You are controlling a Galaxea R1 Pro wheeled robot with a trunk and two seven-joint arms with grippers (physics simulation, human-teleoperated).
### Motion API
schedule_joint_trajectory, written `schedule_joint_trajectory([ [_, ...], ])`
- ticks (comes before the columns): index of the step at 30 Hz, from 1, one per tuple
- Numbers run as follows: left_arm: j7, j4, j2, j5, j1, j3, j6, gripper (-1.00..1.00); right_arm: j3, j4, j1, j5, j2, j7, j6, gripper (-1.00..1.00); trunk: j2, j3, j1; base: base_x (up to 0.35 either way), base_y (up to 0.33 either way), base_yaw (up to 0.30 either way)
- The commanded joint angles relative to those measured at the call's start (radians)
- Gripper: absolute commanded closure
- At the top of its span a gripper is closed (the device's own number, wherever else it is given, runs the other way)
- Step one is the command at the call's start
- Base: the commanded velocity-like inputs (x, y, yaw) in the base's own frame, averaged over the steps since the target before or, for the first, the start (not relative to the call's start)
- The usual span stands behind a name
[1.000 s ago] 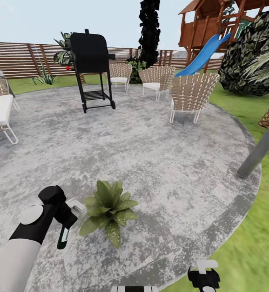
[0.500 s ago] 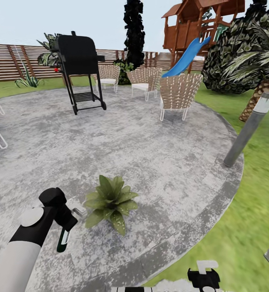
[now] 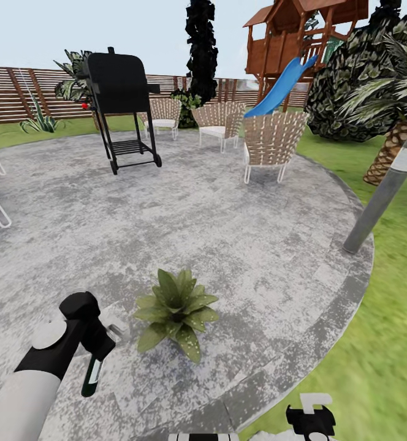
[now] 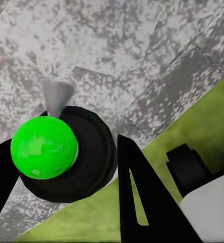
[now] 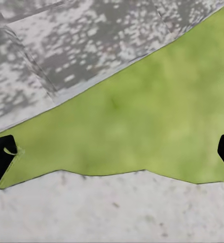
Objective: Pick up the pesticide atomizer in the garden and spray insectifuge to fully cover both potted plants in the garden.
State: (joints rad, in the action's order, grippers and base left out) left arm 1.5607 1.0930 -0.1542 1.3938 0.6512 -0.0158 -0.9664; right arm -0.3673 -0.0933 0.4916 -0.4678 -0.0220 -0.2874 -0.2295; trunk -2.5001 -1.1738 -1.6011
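Shifted slightly since before — camera's doing, plant (image 3: 176, 311) unmoved on the patio (image 3: 240, 245). Left end effector (image 3: 92, 361) clamped on the bottle (image 3: 93, 376), just beside the plant. Right end effector (image 5: 112, 152) spread wide — over lawn (image 5: 157, 121).

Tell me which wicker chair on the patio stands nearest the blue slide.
The wicker chair at the patio's right edge, turned back-on to the camera. The blue slide ends just behind it; the other chairs sit further left, toward the black grill.
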Motion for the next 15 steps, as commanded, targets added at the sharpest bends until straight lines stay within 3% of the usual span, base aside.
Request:
schedule_joint_trajectory([
  [1,0.01,-0.008,-0.001,0.007,-0.001,0.0,-0.011,1.0,-0.009,0.001,0.001,-0.009,0.002,-0.003,-0.004,-1.0,0.0,0.0,0.0,0.001,0.001,-0.087],
  [15,0.01,-0.018,-0.002,0.0,-0.003,0.005,-0.014,1.0,-0.009,0.003,0.001,-0.008,0.003,-0.001,-0.004,-1.0,0.0,0.015,0.001,0.0,0.0,-0.235],
])
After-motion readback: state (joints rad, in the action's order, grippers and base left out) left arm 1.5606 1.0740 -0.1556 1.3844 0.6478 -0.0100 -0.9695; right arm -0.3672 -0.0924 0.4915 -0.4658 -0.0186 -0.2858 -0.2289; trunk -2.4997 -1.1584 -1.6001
